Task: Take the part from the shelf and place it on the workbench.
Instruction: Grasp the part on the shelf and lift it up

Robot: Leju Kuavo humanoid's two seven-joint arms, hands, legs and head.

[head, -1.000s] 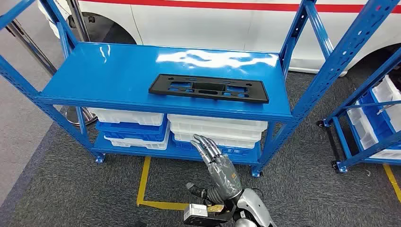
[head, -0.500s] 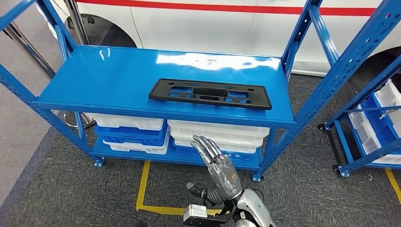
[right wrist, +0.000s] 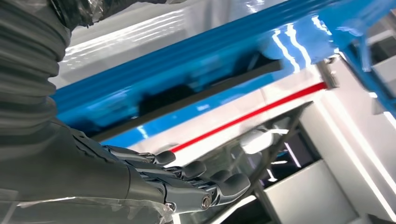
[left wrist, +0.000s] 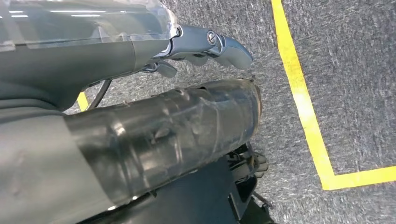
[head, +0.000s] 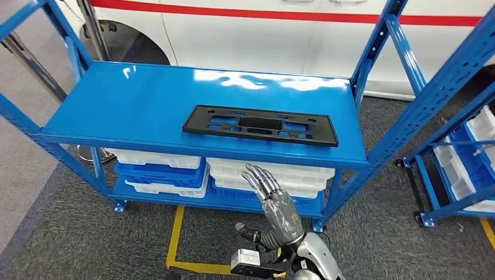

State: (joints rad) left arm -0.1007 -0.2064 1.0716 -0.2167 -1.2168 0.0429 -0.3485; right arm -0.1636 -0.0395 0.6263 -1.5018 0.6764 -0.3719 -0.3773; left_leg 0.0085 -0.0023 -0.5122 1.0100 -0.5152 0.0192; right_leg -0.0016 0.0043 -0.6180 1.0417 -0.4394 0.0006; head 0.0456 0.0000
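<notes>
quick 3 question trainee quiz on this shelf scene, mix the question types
1. True or false: the flat black plastic part lies on the blue metal shelf's top level.
2. The right hand is: A) holding the part B) open, below the top level C) touching a bin
3. Fill in: under the top level sit stacked white and ____ plastic bins.

Key: 1 true; 2 B; 3 blue

This looks like a vehicle workshop or factory floor. A blue steel rack (head: 204, 105) fills the centre of the frame, stacked white and blue bins (head: 262, 172) on its lower level (a second rack (head: 461, 157) stands at the right edge). A white vehicle (head: 262, 29) with a red stripe spans the top, and yellow floor tape (head: 174, 239) marks grey carpet at the bottom.
</notes>
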